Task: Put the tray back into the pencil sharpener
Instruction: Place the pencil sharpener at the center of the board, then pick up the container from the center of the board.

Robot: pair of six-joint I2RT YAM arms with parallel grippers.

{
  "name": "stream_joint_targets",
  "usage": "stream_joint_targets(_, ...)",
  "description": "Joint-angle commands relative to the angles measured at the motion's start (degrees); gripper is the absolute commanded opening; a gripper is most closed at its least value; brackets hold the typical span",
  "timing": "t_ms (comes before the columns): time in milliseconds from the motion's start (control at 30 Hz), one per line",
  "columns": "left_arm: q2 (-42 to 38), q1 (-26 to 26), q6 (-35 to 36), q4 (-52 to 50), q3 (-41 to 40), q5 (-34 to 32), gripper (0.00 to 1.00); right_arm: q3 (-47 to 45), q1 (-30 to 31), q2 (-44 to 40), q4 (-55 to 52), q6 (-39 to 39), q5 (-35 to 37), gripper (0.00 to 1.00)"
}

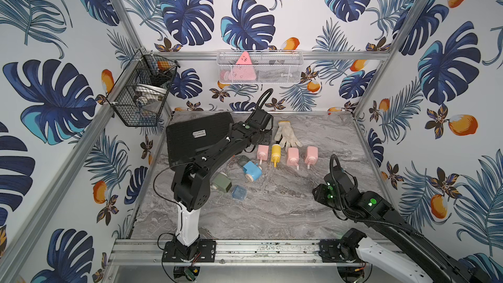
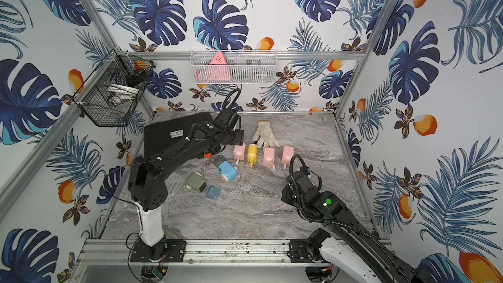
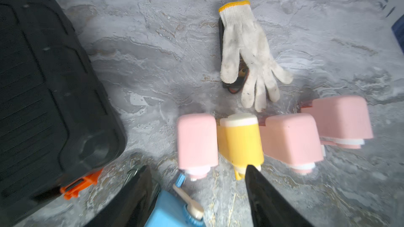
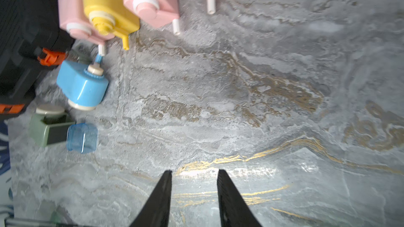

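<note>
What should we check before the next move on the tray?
1. Blue tray uncovered, lying beside the green sharpener: ok.
2. Green sharpener slot empty: ok.
3. Right tool open, nothing in it: ok.
4. Left tool open, nothing in it: ok.
5. Whether the tray belongs to the green sharpener or the blue sharpener: cannot tell.

Both top views high at front, looking down on whole tabletop (image 1: 272, 208), wrist views close behind left claw (image 3: 197, 168) and right claw (image 4: 194, 171), both showing yellow sharpener (image 3: 240, 140).
</note>
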Motion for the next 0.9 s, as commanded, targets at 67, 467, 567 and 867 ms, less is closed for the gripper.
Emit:
stream_joint_targets(67,-12.79,0.22,-2.38,7.88,-14.11,-1.29,0.69,3.01,0.45,4.01,6.61,-12.36,-9.35,0.4)
stream_joint_targets(467,-35.79,1.61,-10.08,2.42,-34.97,-2.95,0.67,12.04,10.12,24.25,15.04,-20.32,-11.0,0.51)
stream_joint_targets(567,-39.41,1.64,-11.31,-1.24,-37.83,-3.3,0.67,13.48,13.37,28.69,16.76,-21.16,-10.11,0.54)
stream_joint_targets(867,-47.23,1.56,-10.94,-0.9,-49.99,3.94,0.67,14.04,15.02,34.39,21.29,-19.13,-11.05,0.56)
